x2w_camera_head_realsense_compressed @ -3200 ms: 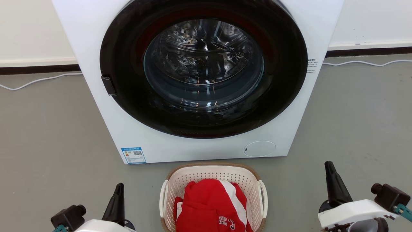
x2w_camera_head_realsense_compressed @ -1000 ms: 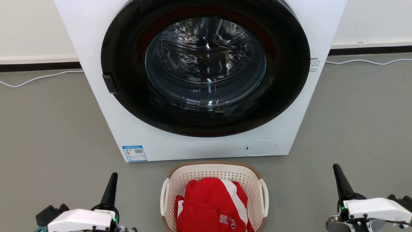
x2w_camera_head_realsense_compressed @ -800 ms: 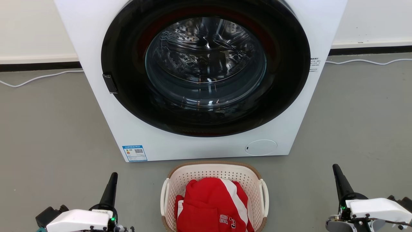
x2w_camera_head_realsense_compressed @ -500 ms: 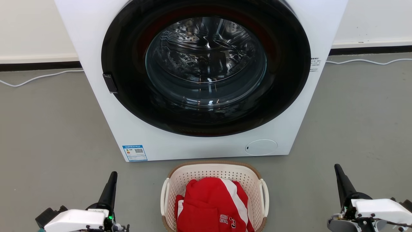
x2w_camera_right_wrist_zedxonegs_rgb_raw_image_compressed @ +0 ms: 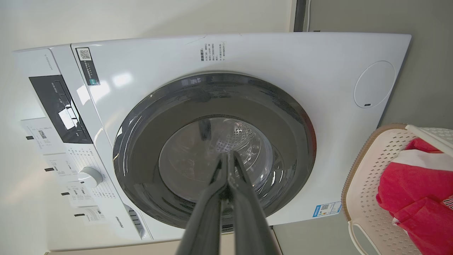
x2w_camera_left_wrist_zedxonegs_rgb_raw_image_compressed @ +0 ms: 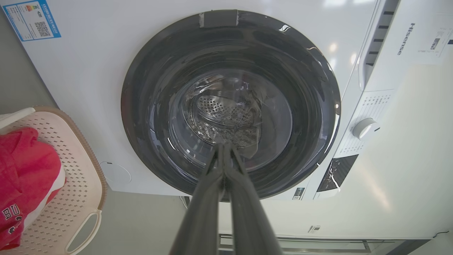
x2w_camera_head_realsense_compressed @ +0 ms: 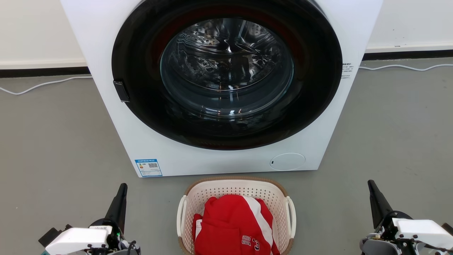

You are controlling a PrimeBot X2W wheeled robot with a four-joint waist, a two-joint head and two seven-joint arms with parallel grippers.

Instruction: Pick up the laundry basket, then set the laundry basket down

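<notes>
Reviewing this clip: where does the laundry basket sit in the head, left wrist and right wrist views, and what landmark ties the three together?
Head view: laundry basket at bottom centre, cut by the bottom edge.
Left wrist view: laundry basket in the lower left corner, partly cut off.
Right wrist view: laundry basket at the lower right edge, partly cut off.
Shared landmark: the washing machine door, round and dark, beside the basket.

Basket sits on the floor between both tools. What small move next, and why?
Probably open both and swing them inward toward the laundry basket's loop handles: the left tool and right tool are shut, empty, and stand apart from it on either side.
</notes>
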